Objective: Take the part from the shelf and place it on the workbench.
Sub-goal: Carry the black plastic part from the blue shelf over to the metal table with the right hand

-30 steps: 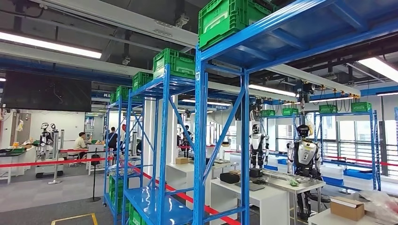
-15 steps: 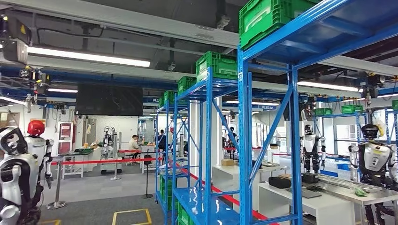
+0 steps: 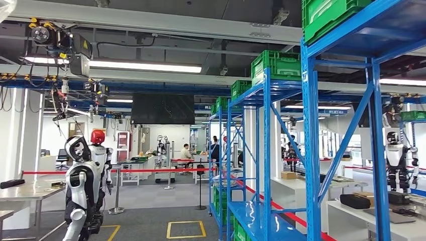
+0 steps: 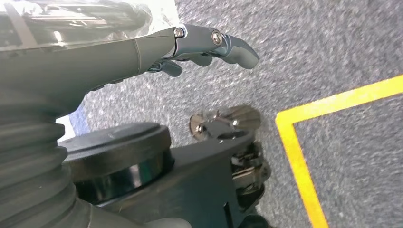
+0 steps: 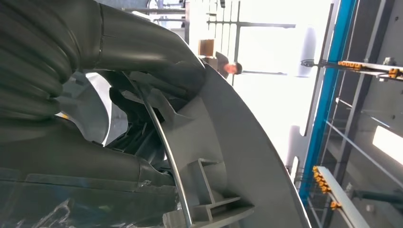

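Part [image 5: 237,156], grey and curved, sits gripped in your right robot hand [image 5: 142,95]; left robot hand is open and empty.

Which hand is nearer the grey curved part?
Right. The right hand grips the part. The left hand hangs over carpet near a yellow line, beside clear wrapping.

Grey ribbed cover behind the left hand [image 4: 142,52], smooth grey thumb, darker fingers [image 4: 237,47] with silver screws at their joints. Same ribbed grey cover and dark fingers on the right hand [image 5: 123,71].
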`<state>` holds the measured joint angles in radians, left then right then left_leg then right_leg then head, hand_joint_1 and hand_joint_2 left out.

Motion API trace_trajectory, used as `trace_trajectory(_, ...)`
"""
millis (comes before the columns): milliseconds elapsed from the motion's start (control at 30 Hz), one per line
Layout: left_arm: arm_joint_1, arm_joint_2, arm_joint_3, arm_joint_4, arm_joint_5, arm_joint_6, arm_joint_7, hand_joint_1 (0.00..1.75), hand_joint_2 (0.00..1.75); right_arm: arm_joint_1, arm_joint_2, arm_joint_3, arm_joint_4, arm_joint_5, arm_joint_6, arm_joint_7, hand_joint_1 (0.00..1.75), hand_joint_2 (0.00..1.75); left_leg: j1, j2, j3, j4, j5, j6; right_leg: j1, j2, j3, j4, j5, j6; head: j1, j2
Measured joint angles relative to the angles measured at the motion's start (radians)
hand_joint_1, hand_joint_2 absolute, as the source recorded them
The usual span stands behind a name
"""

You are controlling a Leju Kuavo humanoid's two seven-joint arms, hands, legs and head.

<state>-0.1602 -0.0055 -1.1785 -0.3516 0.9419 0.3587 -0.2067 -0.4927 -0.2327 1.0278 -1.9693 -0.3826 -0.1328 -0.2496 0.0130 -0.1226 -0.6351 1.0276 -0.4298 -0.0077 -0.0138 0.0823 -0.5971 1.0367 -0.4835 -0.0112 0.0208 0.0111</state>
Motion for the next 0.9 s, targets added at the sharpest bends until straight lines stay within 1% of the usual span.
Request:
trace_trajectory(33, 0.002, 0.000, 0.000, 0.000, 0.000, 0.000, 0.000, 0.00, 1.75, -0.001, 0.000, 0.000, 0.000, 0.000, 0.000, 0.000, 1.75, 1.75, 0.003, -0.010, -0.003, -0.002, 0.003, -0.007, 0.001, -0.011, 0.003, -0.007, -0.002, -0.003, 0.001, 0.001)
trace_trajectory(67, 0.005, 0.001, -0.001, 0.000, 0.000, 0.000, 0.000, 0.00, 1.75, -0.002, 0.001, 0.000, 0.000, 0.000, 0.000, 0.000, 1.75, 1.75, 0.003, -0.003, -0.007, -0.001, 0.001, -0.013, 0.000, -0.023, 0.006, -0.011, -0.001, -0.008, 0.004, 0.002)
trace_trajectory(100, 0.007, 0.001, -0.001, 0.000, 0.000, 0.000, 0.000, 0.00, 1.75, -0.003, 0.002, 0.001, 0.000, 0.000, 0.000, 0.000, 1.75, 1.75, 0.001, 0.019, -0.013, 0.009, -0.008, -0.018, 0.000, -0.036, 0.010, -0.017, 0.001, -0.014, 0.008, 0.003)
trace_trajectory(133, 0.007, 0.001, -0.002, -0.001, 0.000, 0.000, 0.000, 0.00, 1.75, -0.004, 0.002, 0.001, 0.000, 0.000, 0.000, -0.001, 1.75, 1.75, -0.001, 0.048, -0.027, 0.039, -0.027, -0.023, -0.001, -0.050, 0.015, -0.023, 0.003, -0.020, 0.012, 0.004)
trace_trajectory(167, 0.006, 0.001, -0.002, -0.001, -0.001, 0.000, 0.000, 0.00, 1.75, -0.004, 0.003, 0.001, 0.000, 0.000, 0.000, -0.001, 1.75, 1.75, -0.002, 0.081, -0.050, 0.089, -0.054, -0.026, 0.001, -0.065, 0.018, -0.025, 0.003, -0.024, 0.016, 0.004)
trace_trajectory(200, 0.004, 0.001, -0.002, -0.001, -0.001, 0.001, 0.000, 0.00, 1.75, -0.004, 0.003, 0.001, 0.000, 0.000, 0.000, -0.001, 1.75, 1.75, -0.001, 0.099, -0.078, 0.154, -0.083, -0.030, 0.003, -0.081, 0.020, -0.026, 0.001, -0.027, 0.021, 0.004)
trace_trajectory(233, 0.004, 0.001, -0.003, -0.002, -0.001, 0.001, 0.000, 0.00, 1.75, -0.004, 0.003, 0.002, 0.000, 0.000, 0.000, -0.001, 1.75, 1.75, 0.000, 0.106, -0.105, 0.215, -0.104, -0.032, 0.005, -0.097, 0.022, -0.025, -0.001, -0.029, 0.024, 0.003)
trace_trajectory(267, 0.004, 0.001, -0.003, -0.002, -0.001, 0.001, 0.000, 0.00, 1.75, -0.004, 0.003, 0.003, 0.000, 0.000, 0.000, 0.000, 1.75, 1.75, 0.002, 0.108, -0.122, 0.253, -0.110, -0.034, 0.006, -0.112, 0.024, -0.025, -0.004, -0.029, 0.028, 0.002)
trace_trajectory(300, 0.006, 0.001, -0.004, -0.003, -0.001, 0.001, 0.000, 0.00, 1.75, -0.004, 0.003, 0.003, 0.000, 0.000, 0.000, 0.000, 1.75, 1.75, 0.003, 0.109, -0.122, 0.256, -0.099, -0.035, 0.007, -0.126, 0.026, -0.024, -0.007, -0.029, 0.033, 0.002)
trace_trajectory(333, 0.007, 0.002, -0.004, -0.003, -0.001, 0.001, 0.000, 0.00, 1.75, -0.004, 0.003, 0.003, 0.000, 0.000, 0.000, 0.000, 1.75, 1.75, 0.003, 0.114, -0.103, 0.220, -0.072, -0.034, 0.007, -0.139, 0.030, -0.024, -0.010, -0.027, 0.040, 0.001)
trace_trajectory(367, 0.008, 0.002, -0.004, -0.003, -0.001, 0.001, 0.000, 0.00, 1.75, -0.005, 0.004, 0.003, 0.000, 0.000, 0.000, 0.000, 1.75, 1.75, 0.002, 0.126, -0.071, 0.159, -0.039, -0.032, 0.007, -0.151, 0.035, -0.023, -0.015, -0.025, 0.049, 0.002)
trace_trajectory(400, 0.007, 0.002, -0.004, -0.003, -0.001, 0.001, 0.000, 0.00, 1.75, -0.005, 0.004, 0.003, 0.000, 0.000, 0.001, 0.000, 1.75, 1.75, -0.004, 0.149, -0.037, 0.099, -0.015, -0.028, 0.009, -0.162, 0.039, -0.023, -0.019, -0.021, 0.058, 0.002)
trace_trajectory(433, 0.005, 0.002, -0.004, -0.004, -0.001, 0.001, 0.000, 0.00, 1.75, -0.005, 0.005, 0.003, 0.000, 0.000, 0.001, 0.000, 1.75, 1.75, -0.009, 0.169, -0.010, 0.049, -0.001, -0.021, 0.011, -0.172, 0.041, -0.022, -0.023, -0.017, 0.066, 0.001)
trace_trajectory(467, 0.003, 0.002, -0.004, -0.004, 0.000, 0.001, 0.000, 0.00, 1.75, -0.006, 0.005, 0.003, 0.000, 0.000, 0.001, 0.000, 1.75, 1.75, -0.016, 0.185, 0.005, 0.019, -0.001, -0.012, 0.014, -0.182, 0.042, -0.020, -0.026, -0.012, 0.070, 0.000)
trace_trajectory(500, 0.002, 0.003, -0.004, -0.005, 0.000, 0.002, 0.000, 0.00, 1.75, -0.007, 0.005, 0.003, 0.000, 0.000, 0.001, 0.000, 1.75, 1.75, -0.021, 0.189, 0.009, 0.010, -0.008, -0.004, 0.017, -0.193, 0.042, -0.020, -0.028, -0.007, 0.071, 0.000)
trace_trajectory(533, 0.003, 0.003, -0.004, -0.005, 0.001, 0.003, 0.000, 0.00, 1.75, -0.008, 0.005, 0.003, 0.000, 0.000, 0.002, 0.000, 1.75, 1.75, -0.022, 0.179, 0.009, 0.004, -0.010, 0.005, 0.018, -0.204, 0.043, -0.019, -0.030, -0.003, 0.071, -0.001)
trace_trajectory(567, 0.005, 0.004, -0.004, -0.005, 0.001, 0.003, 0.000, 0.00, 1.75, -0.009, 0.005, 0.003, 0.000, 0.000, 0.002, 0.000, 1.75, 1.75, -0.020, 0.168, 0.010, 0.001, -0.011, 0.012, 0.016, -0.204, 0.045, -0.017, -0.035, 0.002, 0.069, -0.001)
trace_trajectory(600, 0.006, 0.004, -0.004, -0.005, 0.002, 0.004, 0.000, 0.00, 1.75, -0.010, 0.005, 0.003, 0.000, 0.000, 0.002, 0.000, 1.75, 1.75, -0.017, 0.156, 0.011, -0.003, -0.010, 0.017, 0.014, -0.187, 0.044, -0.008, -0.045, 0.006, 0.066, -0.001)
trace_trajectory(633, 0.006, 0.004, -0.004, -0.005, 0.002, 0.004, 0.000, 0.00, 1.75, -0.011, 0.005, 0.002, 0.000, 0.000, 0.003, 0.000, 1.75, 1.75, -0.014, 0.145, 0.014, -0.006, -0.008, 0.024, 0.011, -0.160, 0.033, 0.021, -0.064, 0.010, 0.060, -0.002)
trace_trajectory(667, 0.005, 0.004, -0.004, -0.005, 0.002, 0.004, 0.000, 0.00, 1.75, -0.011, 0.005, 0.002, 0.000, 0.000, 0.003, -0.001, 1.75, 1.75, -0.012, 0.134, 0.016, -0.008, -0.007, 0.028, 0.008, -0.126, 0.010, 0.069, -0.091, 0.012, 0.055, -0.002)
trace_trajectory(700, 0.002, 0.004, -0.004, -0.005, 0.002, 0.004, 0.000, 0.00, 1.75, -0.010, 0.004, 0.002, 0.000, 0.000, 0.003, -0.001, 1.75, 1.75, -0.011, 0.122, 0.016, -0.008, -0.006, 0.032, 0.007, -0.102, -0.022, 0.133, -0.120, 0.013, 0.050, -0.003)
trace_trajectory(733, 0.001, 0.004, -0.004, -0.005, 0.002, 0.004, 0.000, 0.00, 1.75, -0.008, 0.003, 0.003, 0.000, 0.000, 0.003, 0.000, 1.75, 1.75, -0.012, 0.109, 0.015, -0.008, -0.006, 0.034, 0.006, -0.091, -0.057, 0.199, -0.144, 0.014, 0.046, -0.003)
trace_trajectory(767, 0.002, 0.004, -0.004, -0.005, 0.002, 0.004, 0.000, 0.00, 1.75, -0.007, 0.002, 0.003, 0.000, 0.000, 0.003, 0.000, 1.75, 1.75, -0.012, 0.095, 0.015, -0.008, -0.005, 0.035, 0.006, -0.087, -0.083, 0.245, -0.154, 0.014, 0.043, -0.004)
trace_trajectory(800, 0.003, 0.004, -0.004, -0.005, 0.002, 0.004, 0.000, 0.00, 1.75, -0.006, 0.002, 0.004, 0.000, 0.000, 0.003, 0.000, 1.75, 1.75, -0.013, 0.082, 0.015, -0.007, -0.004, 0.036, 0.006, -0.086, -0.095, 0.260, -0.146, 0.014, 0.041, -0.004)
trace_trajectory(833, 0.004, 0.004, -0.004, -0.005, 0.003, 0.005, 0.000, 0.00, 1.75, -0.005, 0.001, 0.004, 0.000, 0.000, 0.003, 0.000, 1.75, 1.75, -0.013, 0.067, 0.015, -0.006, -0.004, 0.035, 0.006, -0.084, -0.087, 0.237, -0.120, 0.013, 0.038, -0.005)
trace_trajectory(867, 0.005, 0.004, -0.004, -0.005, 0.003, 0.006, 0.000, 0.00, 1.75, -0.005, 0.001, 0.004, 0.000, 0.000, 0.003, 0.000, 1.75, 1.75, -0.012, 0.053, 0.015, -0.004, -0.003, 0.034, 0.004, -0.074, -0.063, 0.182, -0.081, 0.011, 0.035, -0.005)
trace_trajectory(900, 0.005, 0.004, -0.004, -0.005, 0.003, 0.008, 0.000, 0.00, 1.75, -0.005, 0.001, 0.004, 0.000, 0.000, 0.004, 0.000, 1.75, 1.75, -0.011, 0.040, 0.014, -0.002, -0.003, 0.031, 0.002, -0.048, -0.034, 0.117, -0.048, 0.008, 0.033, -0.006)
